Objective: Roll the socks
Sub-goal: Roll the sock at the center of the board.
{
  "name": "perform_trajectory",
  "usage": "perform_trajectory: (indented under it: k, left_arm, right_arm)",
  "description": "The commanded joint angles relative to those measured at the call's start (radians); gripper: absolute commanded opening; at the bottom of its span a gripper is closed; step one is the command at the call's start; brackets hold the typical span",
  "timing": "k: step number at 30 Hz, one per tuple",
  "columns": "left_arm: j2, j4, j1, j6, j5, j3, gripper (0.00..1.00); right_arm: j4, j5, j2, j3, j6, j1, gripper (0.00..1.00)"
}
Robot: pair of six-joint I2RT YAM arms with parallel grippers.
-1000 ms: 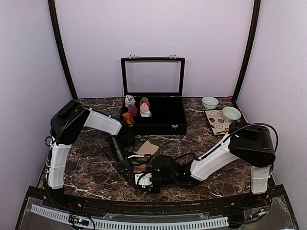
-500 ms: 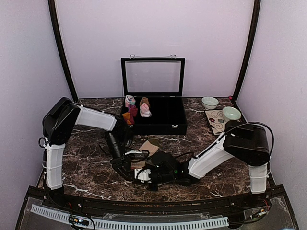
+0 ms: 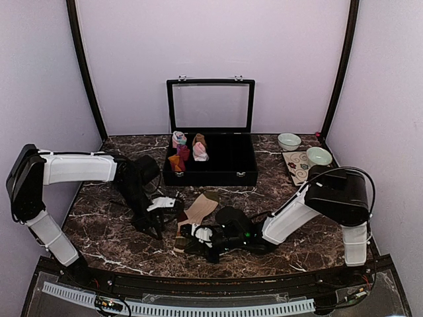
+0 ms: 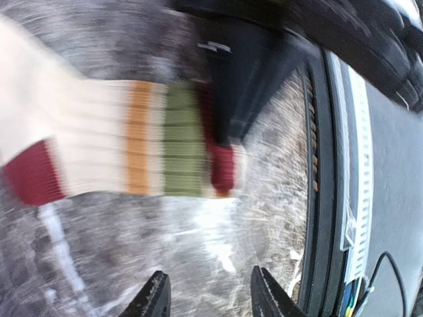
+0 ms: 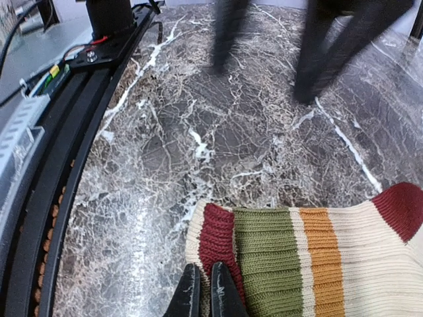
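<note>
One striped sock (image 3: 198, 210) is lying flat on the marble table (image 3: 112, 244) in front of the open box (image 3: 218, 173). We are noting its long axis running from the tan foot, nearer the box, down to the red cuff (image 5: 220, 246), nearer the arm bases. The right gripper (image 5: 206, 294) is sitting at that cuff end, jaws pressed together and pinching the cuff's edge. The left gripper (image 4: 210, 285) is hovering just to the sock's left, jaws spread around nothing, with the sock lying crosswise ahead of its fingers; that view is blurring. We are judging the right arm nearer for starting the roll, turning the cuff along the axis toward the foot, the left arm free to steady the leg.
</note>
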Motion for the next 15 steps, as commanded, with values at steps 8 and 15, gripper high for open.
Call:
perform_trajectory:
  k: [8,15]
  left_arm:
    - [-0.169,0.244,-0.218,0.067,-0.066,-0.203,0.41]
    - [-0.15,0.338,-0.271,0.029,-0.144,-0.186,0.34]
  right_arm:
    - [-0.194,-0.252,0.169,-0.122,0.398,-0.048,0.0]
    - [-0.135,-0.282,0.182,-0.149,0.498,-0.075,0.0]
